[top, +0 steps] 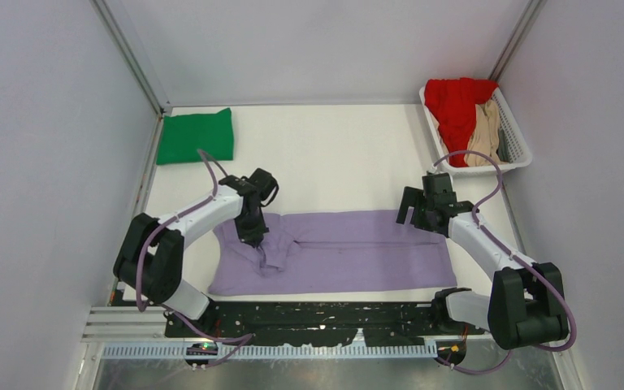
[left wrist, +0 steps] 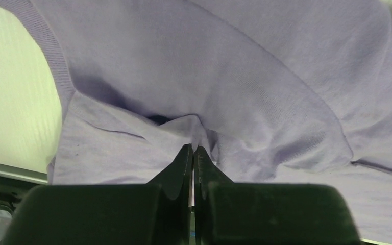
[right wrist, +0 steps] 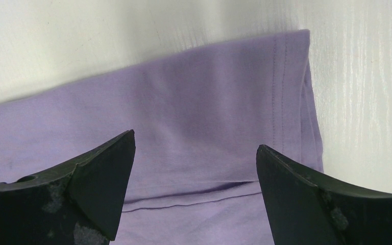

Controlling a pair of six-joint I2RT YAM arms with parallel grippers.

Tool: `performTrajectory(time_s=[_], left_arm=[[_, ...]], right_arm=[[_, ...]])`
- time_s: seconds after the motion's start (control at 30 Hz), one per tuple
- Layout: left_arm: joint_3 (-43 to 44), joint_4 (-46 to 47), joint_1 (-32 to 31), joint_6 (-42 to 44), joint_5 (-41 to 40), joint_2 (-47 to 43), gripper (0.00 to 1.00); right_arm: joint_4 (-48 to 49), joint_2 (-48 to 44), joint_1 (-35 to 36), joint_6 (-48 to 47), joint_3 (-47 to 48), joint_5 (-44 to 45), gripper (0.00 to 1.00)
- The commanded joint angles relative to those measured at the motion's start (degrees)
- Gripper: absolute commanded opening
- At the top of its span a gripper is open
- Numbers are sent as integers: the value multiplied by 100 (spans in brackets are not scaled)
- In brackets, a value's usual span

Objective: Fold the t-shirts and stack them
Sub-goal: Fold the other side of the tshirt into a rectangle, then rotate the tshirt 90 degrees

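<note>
Left wrist: left fingers (left wrist: 181, 171) tight on lavender t-shirt (left wrist: 245, 76); right wrist: right fingers (right wrist: 99, 184) apart over its hem.

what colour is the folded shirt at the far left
The folded shirt is bright green; top external view shows it best.

The left arm (top: 207, 213) and right arm (top: 478, 237) are white with big black joints. A thin purple cable (top: 208, 161) runs along each. The left tool (left wrist: 193, 149) and right tool (right wrist: 194, 148) have black pointy fingers (right wrist: 102, 173); the right ones show grey scuffs.
</note>
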Motion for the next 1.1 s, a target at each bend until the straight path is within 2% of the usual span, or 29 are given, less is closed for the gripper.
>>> performTrajectory(time_s=[0.0, 0.23, 0.27, 0.33, 0.43, 0.5, 0.57, 0.6, 0.73, 0.87, 0.93, 1.07], left_arm=[[-279, -648, -66, -200, -163, -556, 0], [-1334, -1476, -238, -944, -91, -1687, 0], [-1453, -1558, -239, -1011, -120, -1808, 4], [-1612, -1660, -239, -1056, -188, -2006, 45], [-1436, -1998, -239, -1142, -397, -2191, 62], [-1110, -2175, -247, -1109, -461, -2323, 78], [-740, -2049, -243, -943, -378, -2514, 94], [-615, -1755, -247, -833, -280, -2608, 99], [-672, 59, -242, -373, 470, -2656, 100], [-1044, 2099, -230, -312, 1476, -1905, 100], [-1058, 2634, -182, -393, 1503, -1306, 100], [-842, 3015, 127, -538, 1131, -87, 100]], right_arm=[[95, -113, 17, -69, 105, 61, 95], [120, -69, 17, -70, 63, -5, 95], [129, -46, 15, -65, 61, -14, 96], [147, 8, 14, -61, 65, -77, 95], [149, 62, 15, -61, 71, -145, 95], [157, -17, 14, -61, 69, -137, 95], [229, -152, 14, -73, 65, -183, 95], [261, -198, 10, -75, 35, -238, 95], [439, -392, 14, -95, -40, -628, 95], [776, -238, 21, -64, -104, -1335, 96], [911, -29, 46, -22, -96, -1479, 95], [1125, 520, 136, 50, -75, -1546, 96]])
